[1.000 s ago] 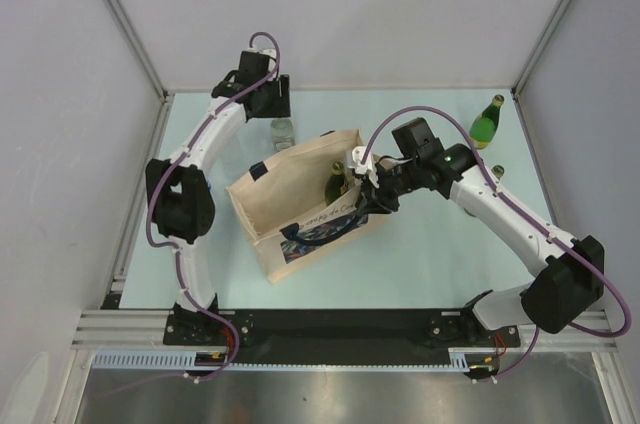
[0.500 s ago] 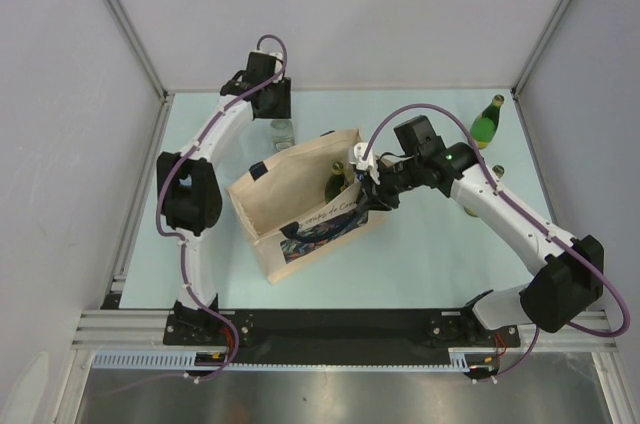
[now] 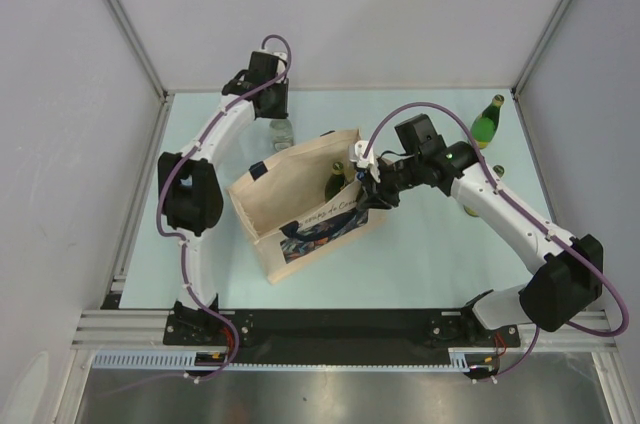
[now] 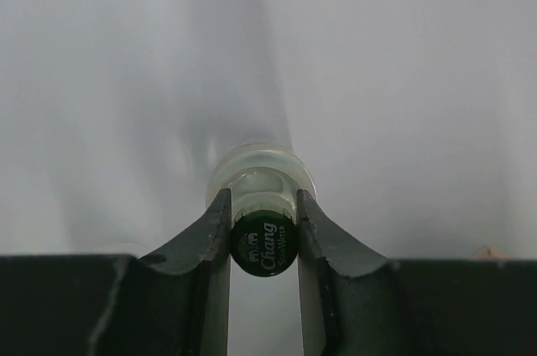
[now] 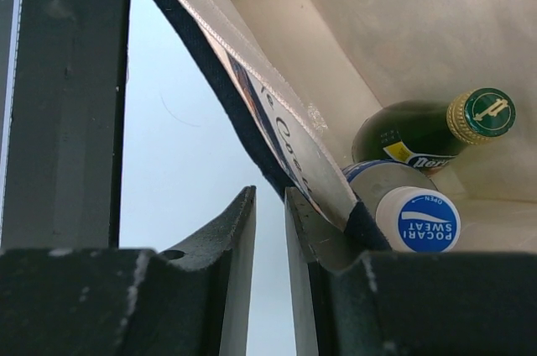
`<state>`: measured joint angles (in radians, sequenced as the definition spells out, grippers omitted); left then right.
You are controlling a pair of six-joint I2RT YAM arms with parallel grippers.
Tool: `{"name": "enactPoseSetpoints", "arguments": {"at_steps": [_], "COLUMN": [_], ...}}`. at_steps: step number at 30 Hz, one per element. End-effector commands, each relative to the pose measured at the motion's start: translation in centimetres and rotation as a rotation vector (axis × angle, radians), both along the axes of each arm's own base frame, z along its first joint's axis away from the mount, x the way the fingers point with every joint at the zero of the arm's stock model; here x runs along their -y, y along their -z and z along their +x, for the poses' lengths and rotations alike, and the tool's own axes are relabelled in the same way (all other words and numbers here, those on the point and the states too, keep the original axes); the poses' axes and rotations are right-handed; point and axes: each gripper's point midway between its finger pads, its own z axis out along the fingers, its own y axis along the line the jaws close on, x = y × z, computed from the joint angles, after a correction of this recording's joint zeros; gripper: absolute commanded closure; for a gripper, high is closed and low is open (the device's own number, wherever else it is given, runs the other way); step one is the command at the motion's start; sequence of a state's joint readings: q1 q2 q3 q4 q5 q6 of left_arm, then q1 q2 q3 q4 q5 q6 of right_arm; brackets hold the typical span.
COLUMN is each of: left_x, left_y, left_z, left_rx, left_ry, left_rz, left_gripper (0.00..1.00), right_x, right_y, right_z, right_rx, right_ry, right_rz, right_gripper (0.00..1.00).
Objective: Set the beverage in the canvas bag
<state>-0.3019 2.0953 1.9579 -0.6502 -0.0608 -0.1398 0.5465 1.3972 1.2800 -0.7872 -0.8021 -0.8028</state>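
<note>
My left gripper [image 4: 263,209] reaches down over the clear bottle [image 4: 262,167], which stands upright on the table [image 3: 430,254] just behind the far wall of the canvas bag [image 3: 318,228]. Its two fingers press on either side of the green cap [image 4: 264,247], so I judge the grip to be closed on the neck. I take it at the top because the narrow neck fits between my fingers, and the bottle can then hang straight for a lift over the rim.

My right gripper [image 5: 270,205] sits at the bag's right-hand rim. Its fingers are nearly together with a thin slit of table showing between them, and the dark-trimmed edge runs down onto the right finger. I cannot tell whether any cloth is actually pinched. Either way, the point of being there is to hold the soft wall up so the mouth is wide.

Inside, a green bottle [image 5: 419,133] and a white bottle [image 5: 415,222] lean in that corner, so the free room is on the bag's left side.
</note>
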Motion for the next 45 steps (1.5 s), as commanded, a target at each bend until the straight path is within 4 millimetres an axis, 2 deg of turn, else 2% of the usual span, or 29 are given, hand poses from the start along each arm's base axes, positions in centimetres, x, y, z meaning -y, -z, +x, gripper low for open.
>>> {"name": "enactPoseSetpoints", "arguments": {"at_steps": [1, 6, 8, 9, 12, 15, 16, 18, 19, 21, 22, 25, 31, 36, 43, 45], "left_x": [1.0, 0.8, 0.6, 0.4, 0.4, 0.4, 0.3, 0.3, 0.1, 0.1, -0.2, -0.3, -0.2, -0.3, -0.2, 0.6], "left_y": [-7.1, -11.9, -13.3, -14.6, -16.5, -18.7, -19.9, -20.7, -22.0, -22.9, -24.3, -26.1, -30.9, -34.1, -37.0, -37.3], "left_z": [1.1, 0.2, -0.2, -0.7, -1.6, -2.9, -3.6, -4.4, -5.2, -6.2, -6.9, -8.4, -12.2, -15.7, -19.7, -20.7], "left_rx": [0.175, 0.271, 0.297, 0.32, 0.353, 0.386, 0.407, 0.415, 0.438, 0.447, 0.471, 0.496, 0.566, 0.62, 0.681, 0.679], "left_ry": [0.043, 0.05, 0.051, 0.053, 0.059, 0.072, 0.074, 0.079, 0.079, 0.083, 0.085, 0.091, 0.124, 0.158, 0.206, 0.252], "left_rz": [-0.002, -0.007, -0.012, -0.017, -0.033, -0.049, -0.056, -0.059, -0.067, -0.07, -0.08, -0.097, -0.131, -0.163, -0.228, -0.253], "left_gripper": [1.0, 1.0, 1.0, 1.0, 1.0, 1.0, 1.0, 1.0, 1.0, 1.0, 1.0, 1.0, 1.0, 1.0, 1.0, 1.0], "right_x": [-0.4, -0.2, -0.1, 0.0, 0.1, 0.2, 0.3, 0.3, 0.4, 0.5, 0.7, 1.1, 1.8, 2.5, 3.6, 3.9], "right_y": [-2.5, -3.7, -4.2, -4.4, -5.1, -5.8, -6.2, -7.1, -7.4, -8.4, -8.7, -9.7, -10.5, -11.0, -12.3, -12.4], "right_z": [0.9, 1.5, 1.6, 1.6, 1.5, 1.6, 1.7, 1.9, 2.1, 2.4, 2.7, 3.1, 3.4, 3.5, 3.6, 3.7], "right_rx": [0.061, 0.069, 0.075, 0.07, 0.074, 0.07, 0.058, 0.06, 0.048, 0.05, 0.044, 0.056, 0.058, 0.037, 0.061, 0.067], "right_ry": [0.01, 0.046, 0.055, 0.064, 0.074, 0.093, 0.106, 0.117, 0.135, 0.148, 0.165, 0.185, 0.221, 0.251, 0.289, 0.299], "right_rz": [0.052, 0.075, 0.086, 0.091, 0.109, 0.132, 0.141, 0.166, 0.175, 0.201, 0.21, 0.236, 0.253, 0.272, 0.297, 0.299], "right_gripper": [0.74, 0.72, 0.64, 0.63, 0.55, 0.51, 0.49, 0.48, 0.45, 0.43, 0.43, 0.43, 0.43, 0.44, 0.44, 0.44]}}
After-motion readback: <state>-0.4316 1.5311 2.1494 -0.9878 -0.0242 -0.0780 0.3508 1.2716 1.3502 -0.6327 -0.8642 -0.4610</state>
